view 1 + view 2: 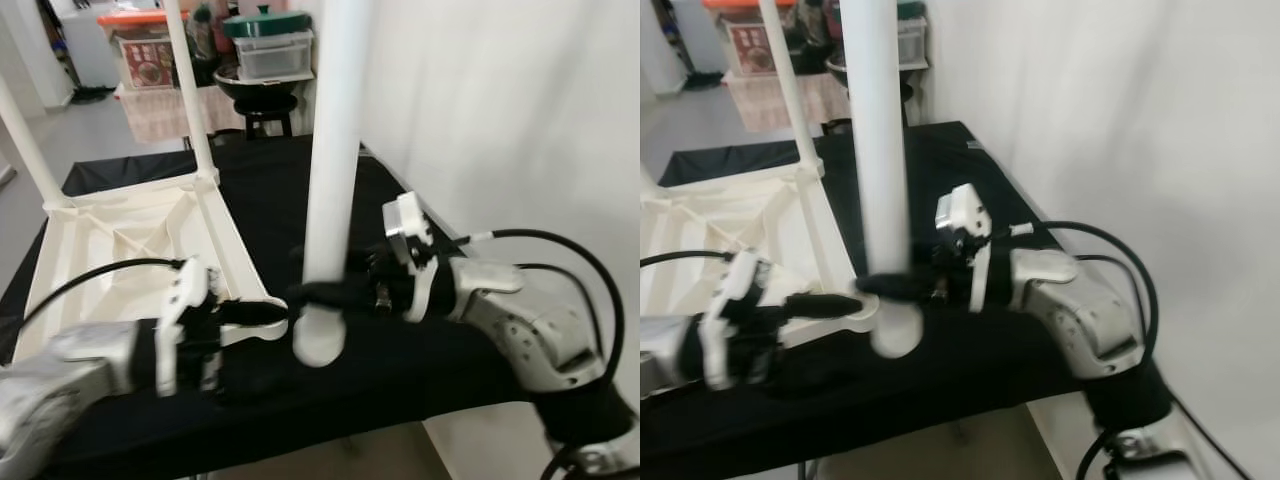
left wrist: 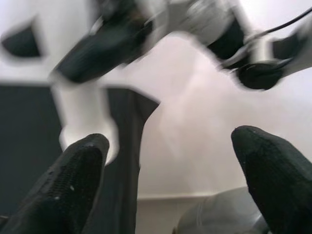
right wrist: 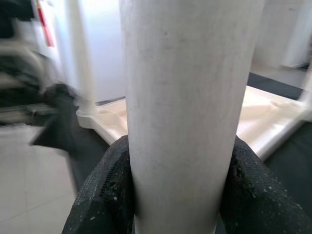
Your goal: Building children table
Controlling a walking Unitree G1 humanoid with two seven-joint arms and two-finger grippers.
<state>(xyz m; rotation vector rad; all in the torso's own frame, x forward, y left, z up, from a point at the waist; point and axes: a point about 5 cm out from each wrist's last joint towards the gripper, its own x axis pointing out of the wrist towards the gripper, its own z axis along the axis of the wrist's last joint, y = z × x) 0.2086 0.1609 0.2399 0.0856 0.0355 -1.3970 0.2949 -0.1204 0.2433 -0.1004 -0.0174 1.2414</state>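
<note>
I see the tabletop (image 1: pixel 130 240) lying upside down on the black surface (image 1: pixel 280 190), with two legs (image 1: pixel 190 90) already standing up from its far corners. By my reckoning the build is about half done: the near corners still want legs. The third leg (image 1: pixel 330 150) is in my right hand (image 1: pixel 320 295), upright, its foot end just off the near right corner of the tabletop and not yet seated, as far as I can tell. The fingers (image 3: pixel 102 195) are clamped on either side of the leg near its lower end, forearm reaching in level from the right. My left hand (image 1: pixel 250 312) sits at the same corner, fingers (image 2: pixel 78 170) spread apart and holding nothing, pointed toward the leg.
</note>
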